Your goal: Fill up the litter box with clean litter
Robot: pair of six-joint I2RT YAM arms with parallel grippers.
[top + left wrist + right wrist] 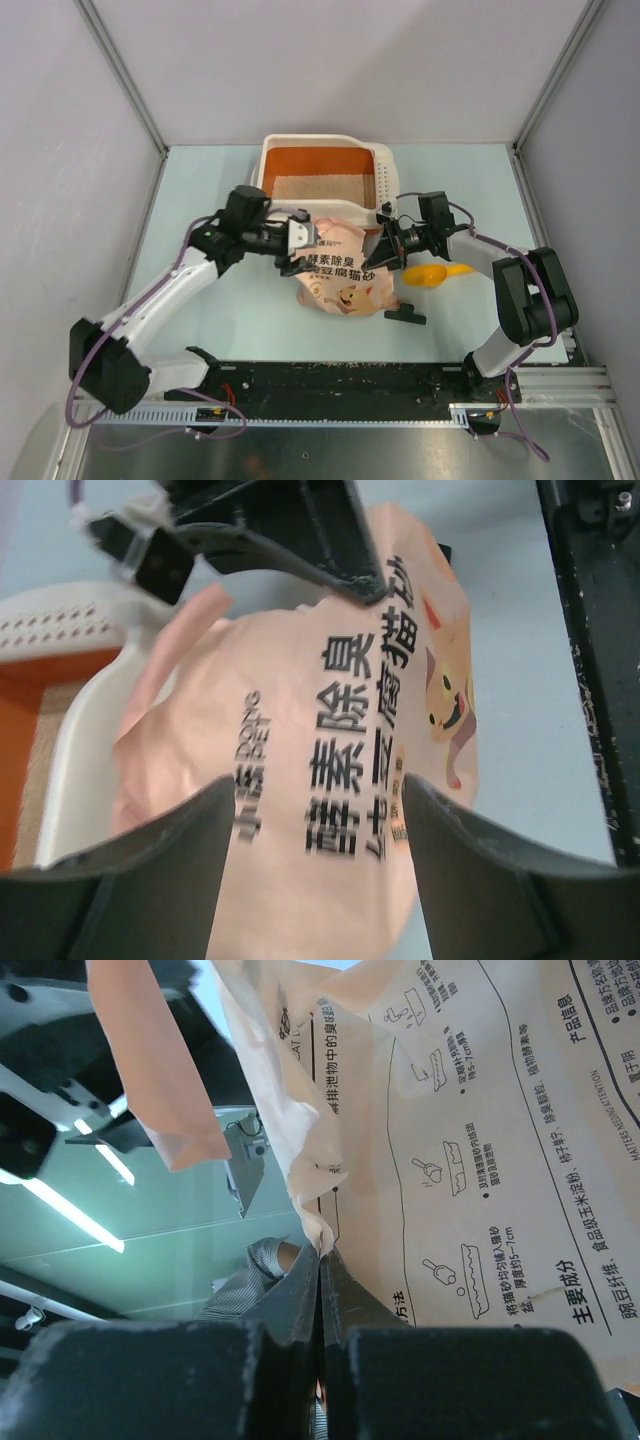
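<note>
The litter box (322,148) stands at the back of the table with the clean litter (325,187) covering its floor. A pink printed bag (342,272) lies just in front of it, its top raised toward the box. My right gripper (384,246) is shut on the bag's right edge; the right wrist view shows the jaws (322,1255) pinching a fold of the bag (480,1160). My left gripper (297,250) is open at the bag's left side, its fingers (180,830) straddling the bag (330,730). The box rim (70,630) shows at the left of the left wrist view.
A yellow plastic scoop (436,273) lies right of the bag, under the right arm. A small black piece (405,316) lies at the bag's lower right corner. A loose torn strip of the bag (140,1060) hangs in the right wrist view.
</note>
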